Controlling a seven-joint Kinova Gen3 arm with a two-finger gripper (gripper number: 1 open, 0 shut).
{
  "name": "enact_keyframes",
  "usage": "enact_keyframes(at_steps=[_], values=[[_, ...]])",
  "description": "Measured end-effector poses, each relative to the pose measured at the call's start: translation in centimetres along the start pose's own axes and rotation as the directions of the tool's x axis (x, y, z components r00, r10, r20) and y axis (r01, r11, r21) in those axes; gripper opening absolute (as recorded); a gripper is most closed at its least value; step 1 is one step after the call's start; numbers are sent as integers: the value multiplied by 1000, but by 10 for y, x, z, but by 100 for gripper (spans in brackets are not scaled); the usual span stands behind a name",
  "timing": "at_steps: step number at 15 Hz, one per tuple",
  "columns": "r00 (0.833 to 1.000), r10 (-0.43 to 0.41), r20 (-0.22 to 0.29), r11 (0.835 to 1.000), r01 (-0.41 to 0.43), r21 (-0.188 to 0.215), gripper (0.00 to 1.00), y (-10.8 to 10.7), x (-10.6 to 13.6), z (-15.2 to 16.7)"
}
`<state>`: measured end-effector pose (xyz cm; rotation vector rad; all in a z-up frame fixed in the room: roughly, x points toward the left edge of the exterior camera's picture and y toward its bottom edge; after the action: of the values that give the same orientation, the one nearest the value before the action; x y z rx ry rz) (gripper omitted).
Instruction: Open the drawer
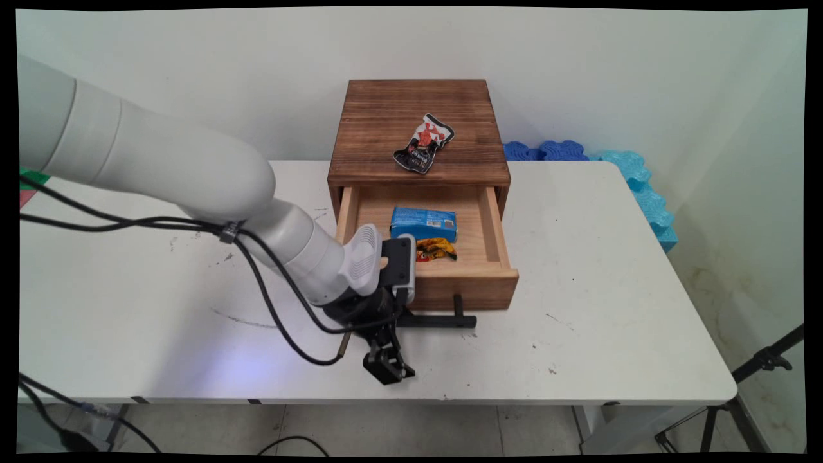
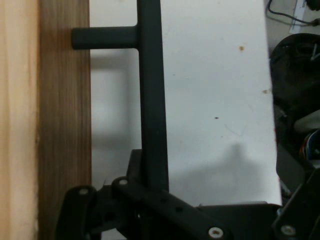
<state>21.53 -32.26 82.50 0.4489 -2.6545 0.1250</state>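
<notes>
A wooden box (image 1: 418,122) stands on the white table (image 1: 611,270) with its drawer (image 1: 492,225) pulled out. Inside the drawer lie a blue packet (image 1: 423,223) and a yellow and red packet (image 1: 437,249). On the box's top rests a black and red snack packet (image 1: 423,143). My gripper (image 1: 389,372) hangs just in front of the left end of the drawer's black bar handle (image 1: 443,319), pointing down at the table. In the hand view the handle (image 2: 152,110) runs up the middle beside the drawer front (image 2: 62,125), and its lower end passes behind my linkage (image 2: 165,210).
Blue foam pieces (image 1: 617,173) lie along the table's far right edge by the wall. A black tripod (image 1: 759,373) stands off the table's right front corner. Black cables (image 1: 276,308) hang from the arm over the table's left half.
</notes>
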Motion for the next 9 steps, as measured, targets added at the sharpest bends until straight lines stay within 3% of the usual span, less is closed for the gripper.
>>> enact_keyframes(at_steps=[9], values=[[1000,-3,-16,1000,3,-19,100,33,-1,-5]])
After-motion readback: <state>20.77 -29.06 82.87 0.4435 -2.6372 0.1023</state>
